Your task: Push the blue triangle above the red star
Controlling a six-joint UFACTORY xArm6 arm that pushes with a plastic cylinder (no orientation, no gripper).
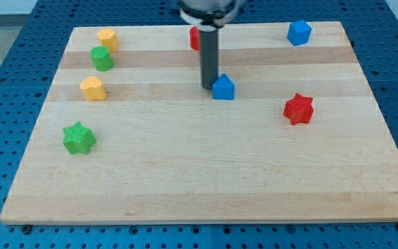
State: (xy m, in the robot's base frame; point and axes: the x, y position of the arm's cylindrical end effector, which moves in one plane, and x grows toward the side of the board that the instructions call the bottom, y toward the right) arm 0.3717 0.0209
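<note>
The blue triangle [223, 88] sits on the wooden board [206, 173], a little above the view's middle. The red star [298, 108] lies to its right and slightly lower, well apart from it. My tip [209, 86] stands on the board just left of the blue triangle, touching or almost touching its left side. The dark rod rises from there to the view's top.
A red block [195, 38] is partly hidden behind the rod at the top. A blue block [298, 32] sits top right. At the left are a yellow block [107, 39], a green block [101, 58], a second yellow block [93, 88] and a green star [79, 137].
</note>
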